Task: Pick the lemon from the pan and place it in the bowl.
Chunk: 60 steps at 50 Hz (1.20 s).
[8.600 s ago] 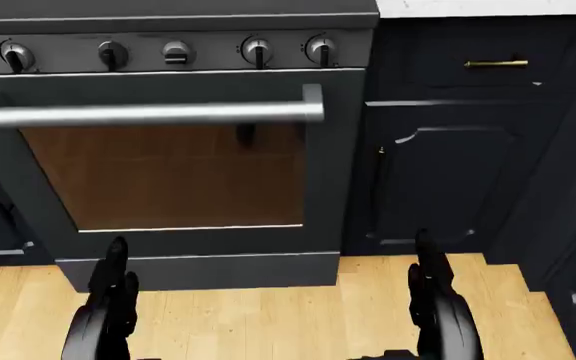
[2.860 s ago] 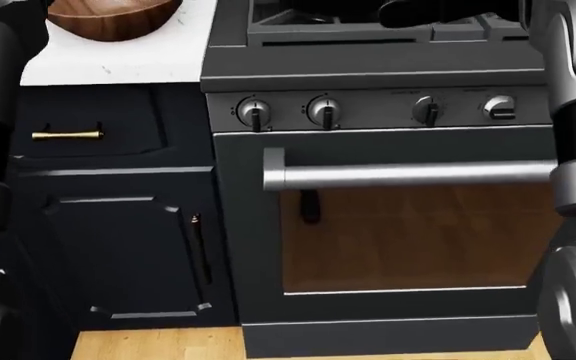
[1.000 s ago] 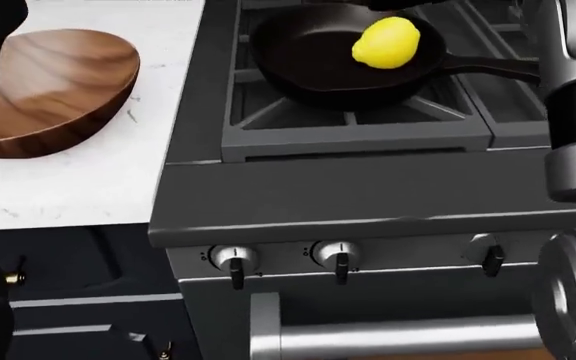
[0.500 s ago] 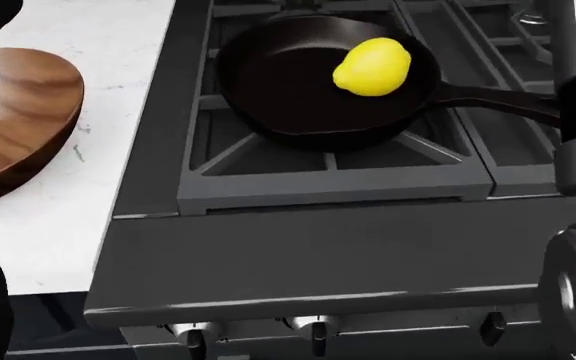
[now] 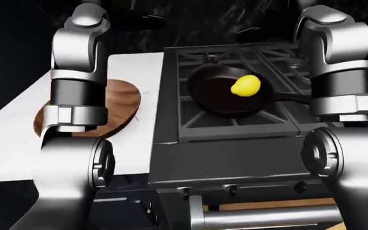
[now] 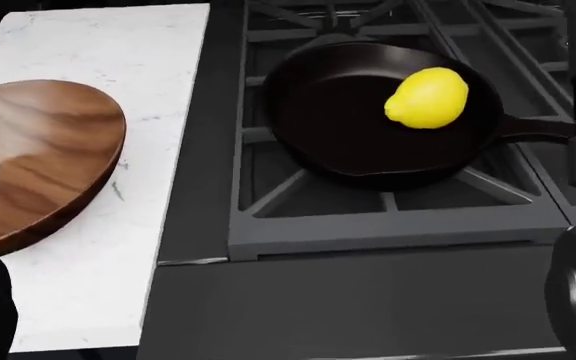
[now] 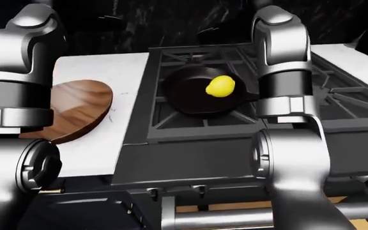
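Observation:
A yellow lemon [image 6: 428, 97] lies in the right part of a black cast-iron pan [image 6: 348, 142], which sits on the stove grate. The pan's handle [image 6: 533, 127] points right. A wooden bowl [image 6: 38, 157] stands on the white counter to the left of the stove, partly cut off by my left arm. Both silver arms, left arm [image 5: 75, 96] and right arm [image 5: 340, 81], rise up the sides of the eye views, bending at the elbows near the top. Both hands show in the eye views.
The black stove top [image 6: 368, 225] has raised grates around the pan. White marble counter [image 6: 98, 45] lies left of it and more counter [image 7: 363, 52] right of it. Knobs [image 5: 232, 189] and the oven handle [image 5: 267, 218] sit below. A dark wall stands behind.
The camera has moved: the view climbed from the oven door to the stove top. Since half a second ago, pan and lemon sit further right and lower in the picture.

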### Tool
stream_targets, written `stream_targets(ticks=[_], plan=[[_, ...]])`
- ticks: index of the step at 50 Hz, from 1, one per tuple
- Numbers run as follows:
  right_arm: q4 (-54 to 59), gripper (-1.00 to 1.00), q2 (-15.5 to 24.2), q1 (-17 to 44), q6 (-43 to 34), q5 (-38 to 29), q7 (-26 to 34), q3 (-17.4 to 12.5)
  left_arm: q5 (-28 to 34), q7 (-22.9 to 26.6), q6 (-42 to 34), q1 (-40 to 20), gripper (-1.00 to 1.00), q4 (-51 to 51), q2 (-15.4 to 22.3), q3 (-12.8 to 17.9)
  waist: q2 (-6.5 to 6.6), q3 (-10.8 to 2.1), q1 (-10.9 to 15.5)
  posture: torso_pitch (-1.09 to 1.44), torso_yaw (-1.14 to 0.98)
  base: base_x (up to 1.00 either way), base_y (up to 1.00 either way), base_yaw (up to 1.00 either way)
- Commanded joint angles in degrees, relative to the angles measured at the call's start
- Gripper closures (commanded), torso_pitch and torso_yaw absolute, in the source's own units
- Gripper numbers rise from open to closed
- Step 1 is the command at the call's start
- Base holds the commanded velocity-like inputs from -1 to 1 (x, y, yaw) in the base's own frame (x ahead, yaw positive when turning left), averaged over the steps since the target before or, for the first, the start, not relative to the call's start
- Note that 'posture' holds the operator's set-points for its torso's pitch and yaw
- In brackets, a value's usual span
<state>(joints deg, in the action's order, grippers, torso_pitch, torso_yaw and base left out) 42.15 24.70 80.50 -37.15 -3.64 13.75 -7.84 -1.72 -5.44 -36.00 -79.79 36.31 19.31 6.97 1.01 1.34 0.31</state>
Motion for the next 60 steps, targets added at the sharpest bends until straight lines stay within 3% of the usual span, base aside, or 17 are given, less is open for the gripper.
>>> stream_targets(ticks=[1,3,4,5,6,14,15,16,20,23,25,26,28,35,40,45,60], plan=[[-1.33,-1.0,0.0,1.82,1.34,0.25,0.04,0.1,0.4,-0.4,0.98,-1.42,-1.0,-0.96,0.87,0.56,-0.29,-0.7,0.38,0.0,0.0,0.0,0.45,0.0],[-1.43,-1.0,0.0,1.78,1.3,0.23,0.03,0.12,0.41,-0.38,0.94,-1.32,-1.0,-1.14,0.86,0.56,2.95,-1.63,0.08,0.0,0.0,0.0,0.45,0.0],[-1.53,-1.0,-0.01,1.62,1.35,0.23,0.0,0.1,0.41,-0.41,1.01,-1.18,-1.0,-1.17,0.83,0.59,3.19,-2.9,-0.61,0.0,0.0,0.0,0.45,0.0],[-1.62,-1.0,0.0,1.52,1.33,0.25,-0.01,0.07,0.42,-0.4,1.02,-1.09,-1.0,-1.23,0.83,0.58,2.87,-1.89,0.14,0.0,0.0,0.0,0.44,0.0],[-1.74,-1.0,-0.01,1.45,1.27,0.25,0.0,0.08,0.42,-0.39,1.0,-1.09,-1.0,-1.25,0.85,0.6,3.76,-1.46,-0.15,0.0,0.0,0.0,0.45,0.0],[-2.51,-1.0,0.0,1.16,0.89,0.38,0.03,0.02,0.45,-0.27,0.55,-1.38,-1.0,-1.59,1.06,0.61,-1.71,-0.28,-1.14,0.0,0.0,0.0,0.41,0.0],[-2.55,-1.0,0.04,1.18,0.84,0.47,-0.05,-0.1,0.45,-0.23,0.51,-1.4,-1.0,-1.56,1.08,0.63,-1.96,0.44,-1.05,0.0,0.0,0.0,0.0,0.0],[-2.6,-1.0,0.06,1.21,0.81,0.55,-0.02,-0.14,0.47,-0.2,0.52,-1.44,-1.0,-1.52,1.12,0.63,-1.35,0.77,-0.91,0.0,0.0,0.0,0.0,0.0],[-1.68,-1.0,0.45,2.38,0.25,1.26,-0.83,-0.95,0.58,-0.02,0.29,-1.78,-1.0,-1.46,1.47,0.66,-1.5,0.81,-0.72,0.0,0.0,0.0,0.0,0.0],[-0.2,-1.0,1.59,3.2,2.8,-0.09,0.01,0.84,0.72,0.21,-0.33,-1.68,-1.0,-2.39,1.66,0.6,-2.62,1.1,-0.07,0.0,0.0,0.0,0.0,0.0],[1.72,-1.0,2.31,4.71,4.34,-0.09,1.01,0.33,0.92,0.46,-0.36,-1.59,-1.0,-2.52,1.94,0.57,-4.35,0.91,0.53,0.0,0.0,0.0,0.0,0.0],[1.62,-1.0,2.19,4.42,10.06,1.27,0.82,-1.3,1.01,0.6,-0.32,-1.5,-1.0,-2.48,2.09,0.6,-4.5,1.17,0.59,0.0,0.0,0.0,0.0,0.0],[2.3,-1.0,3.74,4.88,8.49,-1.57,5.99,2.43,1.2,0.75,-0.12,-1.35,-1.0,-2.36,2.26,0.67,-3.49,0.65,0.73,0.0,0.0,0.0,0.0,0.0],[7.48,-1.0,6.05,8.41,10.91,-11.59,14.63,5.31,1.74,1.21,-0.52,-1.08,-1.0,-3.17,2.6,0.72,-1.92,-0.2,-0.04,0.0,0.0,0.0,0.0,0.0],[12.28,-1.0,6.8,10.26,14.27,-16.13,16.58,4.02,2.09,1.37,-0.38,-1.25,-1.0,-2.93,2.55,0.7,-1.57,-0.45,-0.29,0.0,0.0,0.0,0.0,0.0],[17.92,-1.0,7.41,11.37,20.67,-23.3,18.02,6.37,2.26,1.39,-0.37,-1.01,-1.0,-3.23,2.4,0.75,-1.35,-0.59,-0.48,0.0,0.0,0.0,0.0,0.0],[24.99,-1.0,6.0,14.91,30.78,-41.57,19.43,8.53,2.11,1.43,-0.64,-0.35,-1.0,-4.09,2.25,0.94,-1.08,-0.13,-0.72,0.0,0.0,0.0,0.0,0.0]])
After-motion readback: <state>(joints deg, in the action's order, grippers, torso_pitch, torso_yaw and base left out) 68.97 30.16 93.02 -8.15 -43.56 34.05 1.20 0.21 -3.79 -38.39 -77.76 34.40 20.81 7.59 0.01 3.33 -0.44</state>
